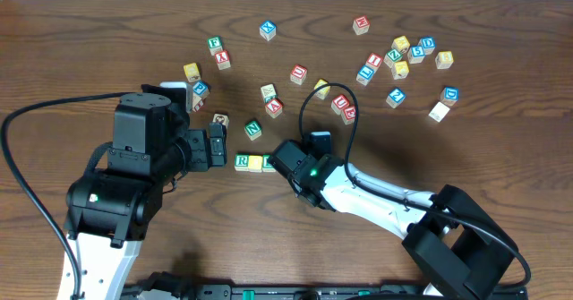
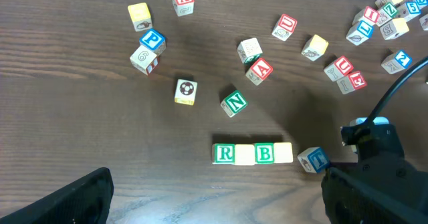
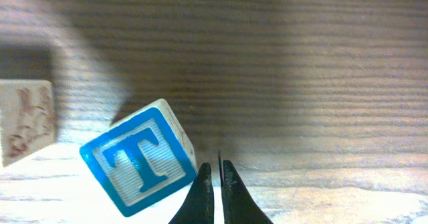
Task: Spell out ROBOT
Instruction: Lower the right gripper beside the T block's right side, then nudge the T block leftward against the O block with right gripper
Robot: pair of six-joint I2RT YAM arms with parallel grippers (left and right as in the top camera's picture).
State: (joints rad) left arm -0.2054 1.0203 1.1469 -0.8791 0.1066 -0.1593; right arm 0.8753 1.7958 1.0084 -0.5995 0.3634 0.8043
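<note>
Right gripper [image 3: 214, 174] is pinched shut on nothing, tips just beside blue T cube [image 3: 140, 158]. It sits tilted by the end of the row: R cube [image 2: 225, 154], yellow cube [image 2: 245, 154], B cube [image 2: 265, 153], second yellow cube [image 2: 283, 152]. Left gripper [image 1: 218, 145] is wide apart, empty. Dark wood-grain tbl [image 2: 67, 117]; green N cube [image 2: 234, 103] is near.

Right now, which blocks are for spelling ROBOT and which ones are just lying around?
For the word: R cube, yellow cube next to it, B cube, second yellow cube, and T cube, askew at the row's end.
Just lying about: green N cube, red A cube, blue P cube, red U cube.
</note>
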